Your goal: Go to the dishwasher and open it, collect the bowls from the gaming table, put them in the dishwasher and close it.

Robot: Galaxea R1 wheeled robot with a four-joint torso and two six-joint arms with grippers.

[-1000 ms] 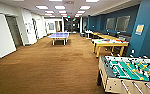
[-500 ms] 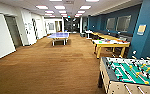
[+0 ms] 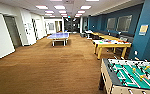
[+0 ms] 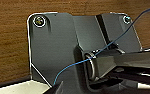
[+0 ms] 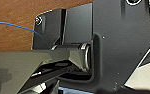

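The gaming table [image 3: 111, 43], white-topped on yellow legs, stands at the right of a long carpeted room in the head view. Small colourful things lie on it, too small to tell as bowls or boxes. The dishwasher is out of view. In both wrist views the robot's own dark plate and jointed bar hang over brown carpet, with a thin blue cable [image 4: 73, 65] across them.
A table-football table [image 3: 131, 75] with a green field stands close at the lower right. A blue table-tennis table [image 3: 58, 36] is in mid-room. Yellow-topped tables [image 3: 104, 36] line the blue right wall. White doors and cabinets [image 3: 1, 37] run along the left. Brown carpet [image 3: 48, 67] stretches ahead.
The whole head picture has shifted slightly, so the camera has moved a little forward. Nothing in the room has moved by itself.
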